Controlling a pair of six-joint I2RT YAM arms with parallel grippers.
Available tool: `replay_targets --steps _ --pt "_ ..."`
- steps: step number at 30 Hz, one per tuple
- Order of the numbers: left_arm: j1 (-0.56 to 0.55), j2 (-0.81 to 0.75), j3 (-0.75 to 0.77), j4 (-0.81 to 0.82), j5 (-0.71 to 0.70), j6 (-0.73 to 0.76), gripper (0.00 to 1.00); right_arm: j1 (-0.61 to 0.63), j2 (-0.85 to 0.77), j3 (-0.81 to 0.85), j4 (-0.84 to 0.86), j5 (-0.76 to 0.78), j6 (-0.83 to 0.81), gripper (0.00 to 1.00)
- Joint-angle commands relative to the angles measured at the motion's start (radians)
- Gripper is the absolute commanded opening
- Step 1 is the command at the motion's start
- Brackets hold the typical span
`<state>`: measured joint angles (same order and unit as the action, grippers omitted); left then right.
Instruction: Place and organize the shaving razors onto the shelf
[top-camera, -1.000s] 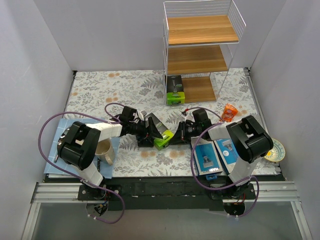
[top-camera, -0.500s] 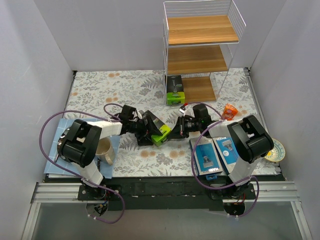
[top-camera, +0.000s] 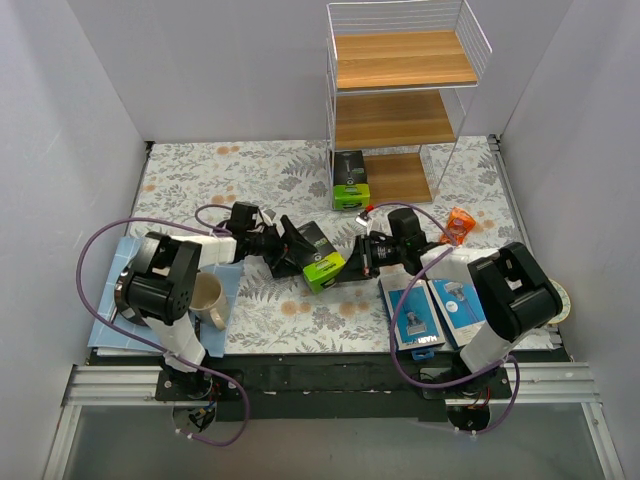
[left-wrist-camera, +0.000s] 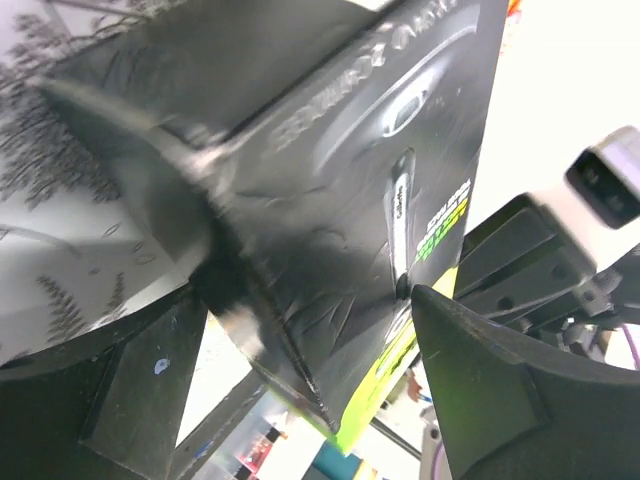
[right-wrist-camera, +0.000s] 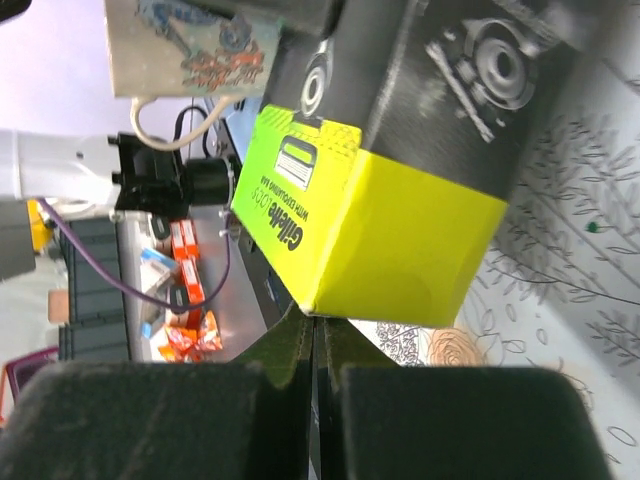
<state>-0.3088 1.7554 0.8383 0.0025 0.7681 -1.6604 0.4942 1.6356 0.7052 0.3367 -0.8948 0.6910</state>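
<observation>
Left claw (top-camera: 289, 249) clamping black-green razor box (top-camera: 322, 256), right claw (top-camera: 352, 264) closed empty against it, mug (top-camera: 207, 297) alongside

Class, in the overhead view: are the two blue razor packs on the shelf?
No, both blue razor packs lie on the table, off the shelf.

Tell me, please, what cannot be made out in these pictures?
- Right wrist view: the shut right gripper meets the razor box at its green corner; pinching or merely touching, unclear.
- Left wrist view: the box's small print is blurred; the box hides most of the scene behind.
- Top view: print on the second box, on the shelf, is too small.
</observation>
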Motion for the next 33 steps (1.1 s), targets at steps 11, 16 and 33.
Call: replay_targets --steps 11,16,33 --pt "-0.016 0.104 -0.030 0.459 0.209 -0.254 0.84 0.049 -0.025 -0.076 0.252 -0.133 0.108 0.01" --pt "-0.021 0.069 -0.041 0.424 0.208 -0.242 0.86 0.021 0.003 -0.030 0.329 -0.170 0.143 0.01" --pt "-0.016 0.107 -0.018 0.490 0.203 -0.314 0.66 0.015 -0.011 -0.051 0.111 -0.147 -0.050 0.05"
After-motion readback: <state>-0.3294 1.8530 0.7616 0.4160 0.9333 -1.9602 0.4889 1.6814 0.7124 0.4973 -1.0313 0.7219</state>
